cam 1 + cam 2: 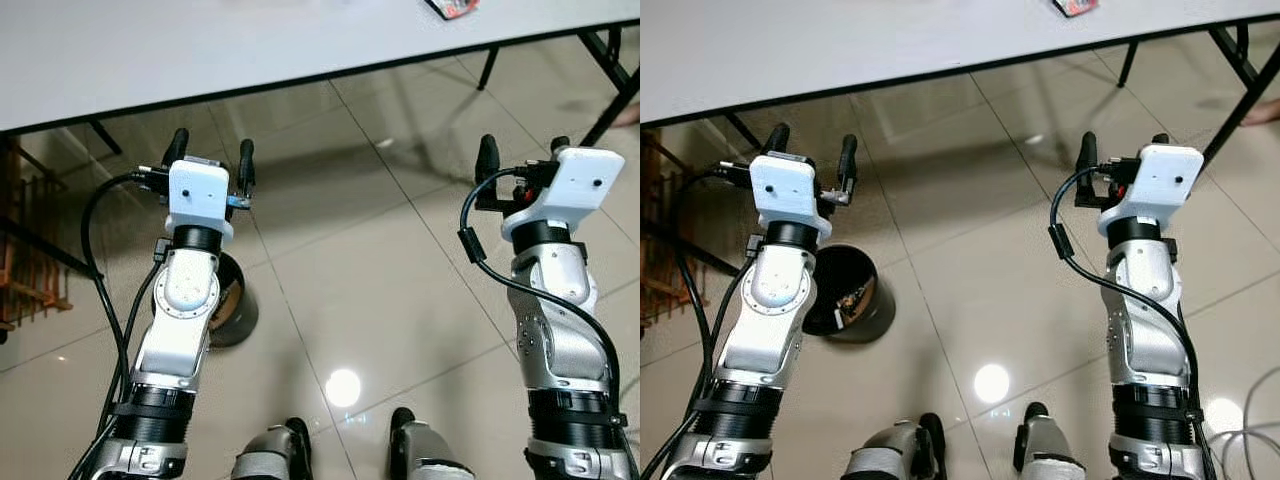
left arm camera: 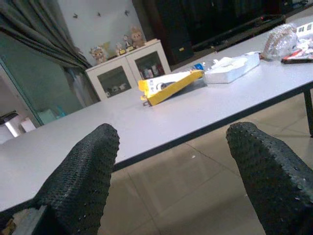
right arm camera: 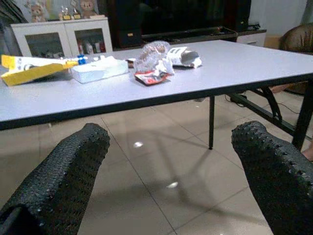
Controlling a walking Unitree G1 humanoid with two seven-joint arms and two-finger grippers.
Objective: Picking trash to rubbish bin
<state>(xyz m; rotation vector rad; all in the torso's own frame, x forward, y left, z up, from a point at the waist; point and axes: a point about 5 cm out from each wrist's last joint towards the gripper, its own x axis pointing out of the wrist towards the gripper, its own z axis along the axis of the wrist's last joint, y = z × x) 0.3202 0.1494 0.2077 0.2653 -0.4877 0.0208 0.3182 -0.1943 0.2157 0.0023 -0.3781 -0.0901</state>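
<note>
Trash: crumpled wrapper (image 3: 152, 59) sits on table (image 3: 230, 61). Both grippers' jaws apart, empty. Approach step; next, reach up over the edge, bin (image 1: 845, 292) by the left arm.

Trash (image 3: 154, 66) lies on the table (image 3: 230, 63); bin (image 1: 845, 295) on floor, left.

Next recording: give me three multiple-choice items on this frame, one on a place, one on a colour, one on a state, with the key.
1. Where is the rubbish bin?
A. On the table
B. On the floor by the left arm
C. Under the right arm

2. What colour is the flat box on the table?
A. Yellow
B. Green
C. Purple

3. How is the left claw?
A. Shut on a wrapper
B. Shut on nothing
C. Open, holding nothing

Key: 1 B, the bin stands on the tiles beside the left arm. 2 A, the box is yellow. 3 C, its fingers stand apart with bare floor between; the right claw is open too.
</note>
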